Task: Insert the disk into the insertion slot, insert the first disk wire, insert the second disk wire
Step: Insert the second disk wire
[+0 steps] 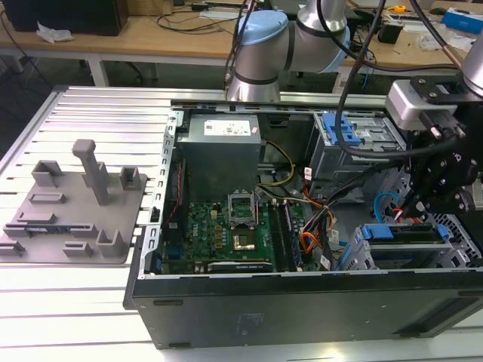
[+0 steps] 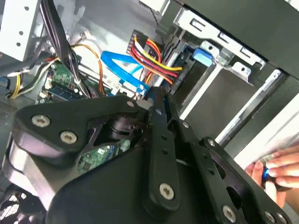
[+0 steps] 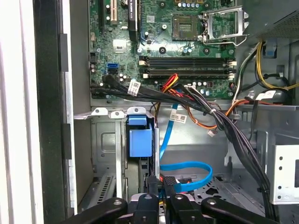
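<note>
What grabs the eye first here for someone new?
The open computer case with its green motherboard fills the middle of the exterior view. At that view's right the black gripper hangs over the drive cage. In the first wrist view a bright blue cable loops beside the blue-framed disk seated in the cage.

- The arm point(image 1: 290, 34) comes in from the back, grey tubes with a light-blue joint cap, then bends down on the exterior view's right.
- Black gripper point(image 1: 423, 207) hangs low, pointed down.
- In the first wrist view its fingers point(image 3: 169, 186) look pinched close together.
- A person's hand point(image 2: 275, 172) pokes into the second wrist view.
</note>
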`<move>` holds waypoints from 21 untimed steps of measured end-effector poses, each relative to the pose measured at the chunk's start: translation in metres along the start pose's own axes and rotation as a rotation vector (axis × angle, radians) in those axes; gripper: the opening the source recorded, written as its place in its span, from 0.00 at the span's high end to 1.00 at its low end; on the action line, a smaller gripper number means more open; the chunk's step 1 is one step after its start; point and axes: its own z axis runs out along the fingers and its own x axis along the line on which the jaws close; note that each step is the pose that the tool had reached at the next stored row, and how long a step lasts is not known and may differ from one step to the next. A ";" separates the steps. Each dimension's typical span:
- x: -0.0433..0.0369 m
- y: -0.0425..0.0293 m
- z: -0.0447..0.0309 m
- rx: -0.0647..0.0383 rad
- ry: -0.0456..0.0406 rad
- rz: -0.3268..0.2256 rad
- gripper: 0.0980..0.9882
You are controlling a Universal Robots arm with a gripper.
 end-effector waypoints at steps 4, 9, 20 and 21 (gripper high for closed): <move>0.0002 0.0000 -0.0001 0.000 -0.0023 0.000 0.93; 0.0004 0.0001 0.0002 -0.001 -0.0033 0.000 0.93; 0.0049 0.0001 0.0021 -0.001 -0.0032 0.000 0.93; 0.0060 0.0001 0.0025 -0.001 -0.0032 0.000 0.93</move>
